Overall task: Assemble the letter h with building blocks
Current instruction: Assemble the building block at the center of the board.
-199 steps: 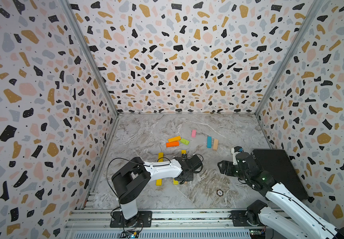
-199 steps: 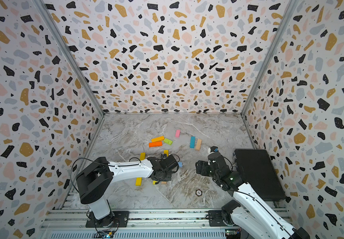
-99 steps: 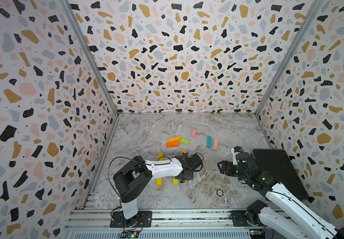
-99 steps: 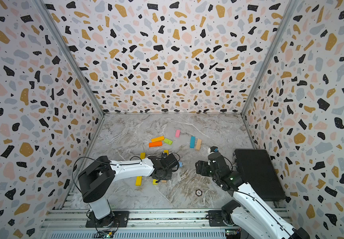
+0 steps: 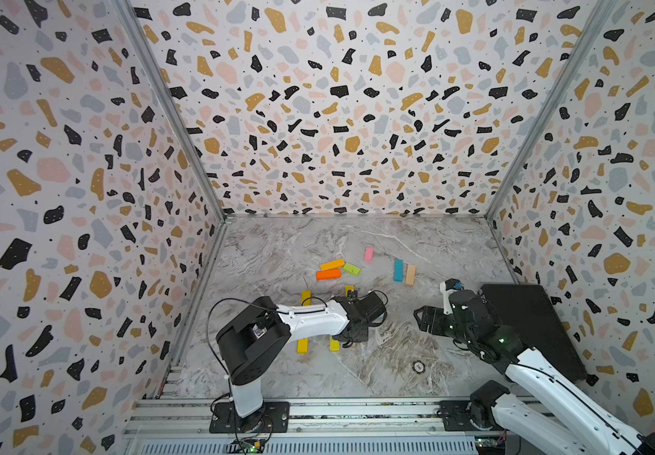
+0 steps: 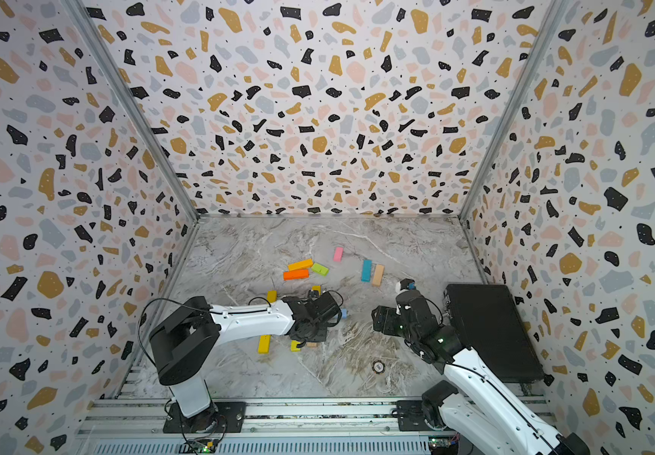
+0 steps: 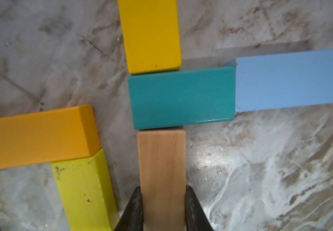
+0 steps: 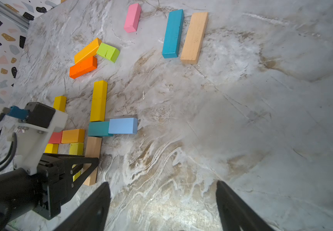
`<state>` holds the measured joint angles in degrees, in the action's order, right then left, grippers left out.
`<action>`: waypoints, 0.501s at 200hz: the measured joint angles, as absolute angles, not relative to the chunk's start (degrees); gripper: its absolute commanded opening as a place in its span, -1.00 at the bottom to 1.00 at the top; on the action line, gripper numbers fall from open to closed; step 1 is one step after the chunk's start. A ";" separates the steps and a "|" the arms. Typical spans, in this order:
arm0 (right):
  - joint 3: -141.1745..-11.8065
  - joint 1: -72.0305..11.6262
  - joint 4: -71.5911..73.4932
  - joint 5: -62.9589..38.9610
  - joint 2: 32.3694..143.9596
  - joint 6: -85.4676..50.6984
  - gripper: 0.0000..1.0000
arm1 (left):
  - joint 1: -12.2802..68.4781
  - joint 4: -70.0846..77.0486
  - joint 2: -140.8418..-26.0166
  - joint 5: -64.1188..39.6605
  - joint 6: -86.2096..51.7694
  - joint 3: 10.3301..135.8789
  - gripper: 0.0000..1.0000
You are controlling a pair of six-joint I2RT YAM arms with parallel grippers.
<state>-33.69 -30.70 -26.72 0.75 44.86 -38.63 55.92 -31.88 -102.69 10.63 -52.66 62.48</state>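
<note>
Barely differs from a second ago, beyond a slight shift of the left arm (image 5: 310, 320). Still pinches the plain wood block (image 7: 161, 158) by its near end in the left hand (image 7: 162, 193), flat on the bench (image 7: 261, 160), far end touching the teal block (image 7: 181, 98). Keeps the right hand (image 8: 161, 185) spread wide, empty, over bare bench.

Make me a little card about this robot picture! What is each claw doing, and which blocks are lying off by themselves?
left gripper: shut on the plain wood block
plain wood block: one end against the teal block
beside teal block: yellow block, light blue block
right gripper: open, empty, over bare table
loose blocks: pink block, blue block, long wood block, orange block, amber block, green block
</note>
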 measured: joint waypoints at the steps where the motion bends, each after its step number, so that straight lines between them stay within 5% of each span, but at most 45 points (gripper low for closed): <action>1: -33.69 -30.70 -26.72 0.73 44.86 -38.63 0.69 | 55.92 -31.88 -102.69 10.63 -52.66 62.48 -0.71; 100: -33.69 -30.70 -26.57 0.60 44.86 -38.63 0.70 | 55.90 -31.81 -102.69 10.63 -52.23 62.48 -0.18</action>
